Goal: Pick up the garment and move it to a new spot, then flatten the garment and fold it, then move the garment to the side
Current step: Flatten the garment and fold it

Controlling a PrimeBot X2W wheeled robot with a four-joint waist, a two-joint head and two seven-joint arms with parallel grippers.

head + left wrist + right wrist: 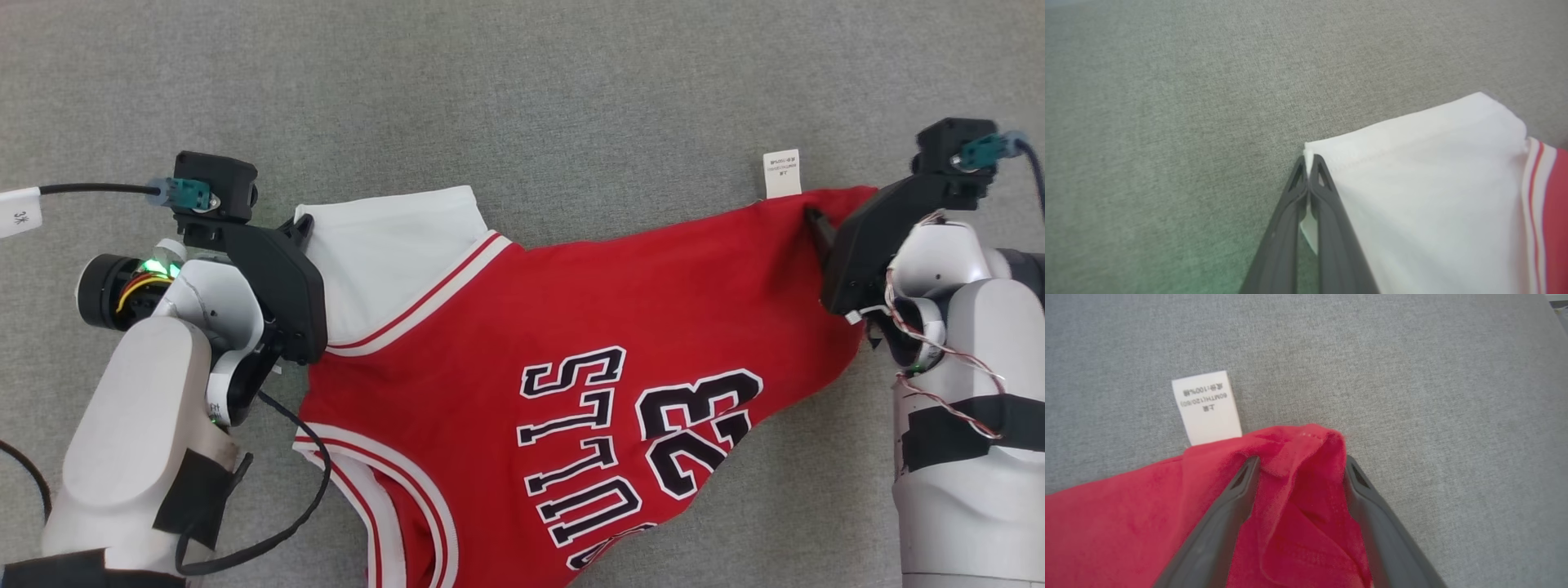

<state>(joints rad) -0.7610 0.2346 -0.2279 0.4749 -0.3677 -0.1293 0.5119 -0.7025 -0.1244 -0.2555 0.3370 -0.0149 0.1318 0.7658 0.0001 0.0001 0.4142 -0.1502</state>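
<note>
The garment (571,327) is a red basketball jersey with white sleeves and black-and-white lettering, lying stretched across the grey surface. My left gripper (304,222) is shut on the corner of the white sleeve (1433,183); in the left wrist view a sliver of white cloth shows between its closed fingers, at the left gripper (1309,163). My right gripper (1300,461) stands open at the jersey's far red hem corner, one finger on each side of a bunched fold of red cloth. In the head view the right gripper (816,224) sits at that same corner, beside the white care label (781,174).
Grey woven fabric (522,82) covers the whole work surface. A black cable (90,189) with a white tag (18,212) runs in from the left edge. Another loose black cable (302,490) hangs beside my left forearm.
</note>
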